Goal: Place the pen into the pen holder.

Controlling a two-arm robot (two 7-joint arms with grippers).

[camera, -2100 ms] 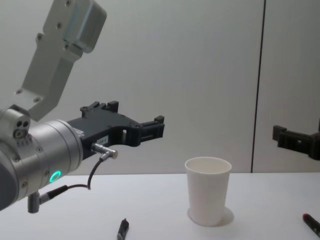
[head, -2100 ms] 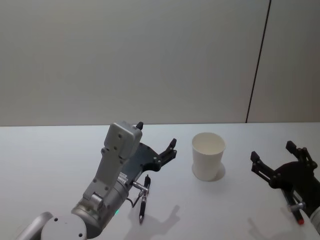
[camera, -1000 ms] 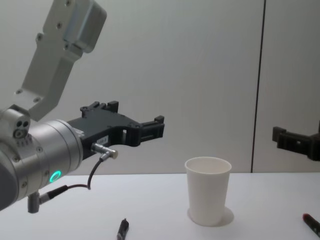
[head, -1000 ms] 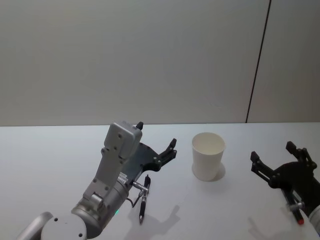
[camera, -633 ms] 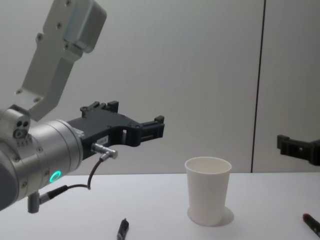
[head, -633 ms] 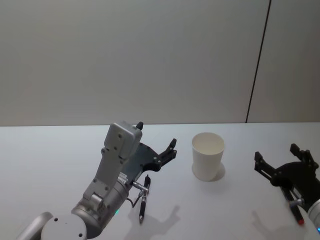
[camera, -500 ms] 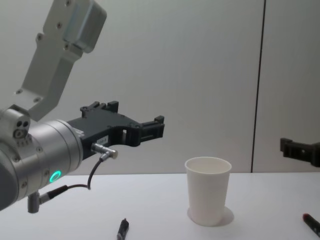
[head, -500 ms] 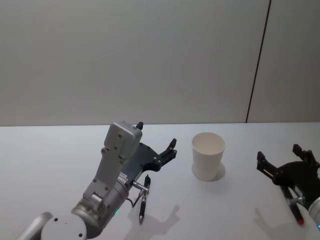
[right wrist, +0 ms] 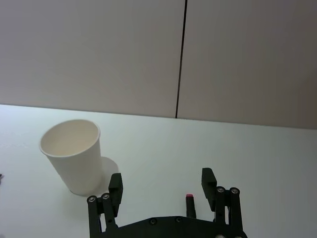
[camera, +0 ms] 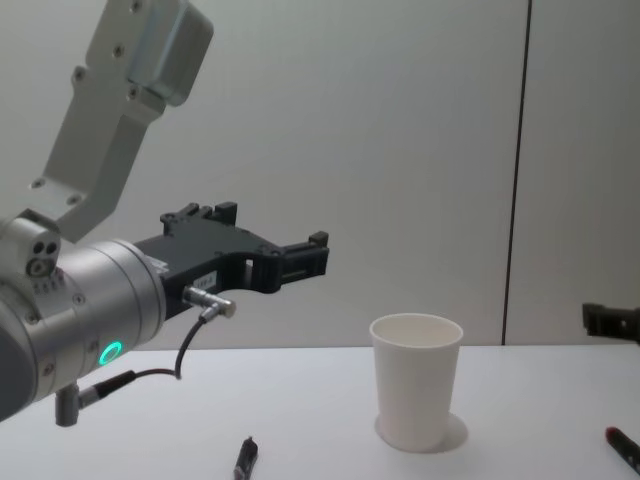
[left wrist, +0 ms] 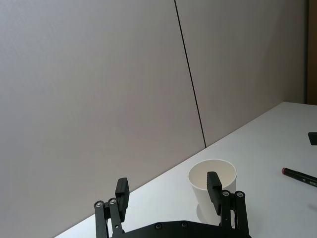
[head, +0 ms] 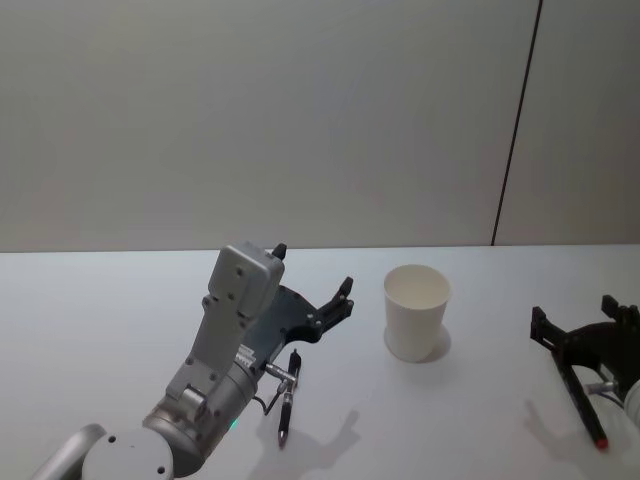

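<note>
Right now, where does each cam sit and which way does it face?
Head: up high, facing forward and down; left gripper near the black pen, right gripper by the red-tipped pen, cup between.
Chest: low, facing across the table; left gripper large at left, right gripper at the right edge.
Left wrist: on the left arm, facing the cup past its open fingers.
Right wrist: on the right arm, facing cup and red-tipped pen.
Shared: all four see the cup.
</note>
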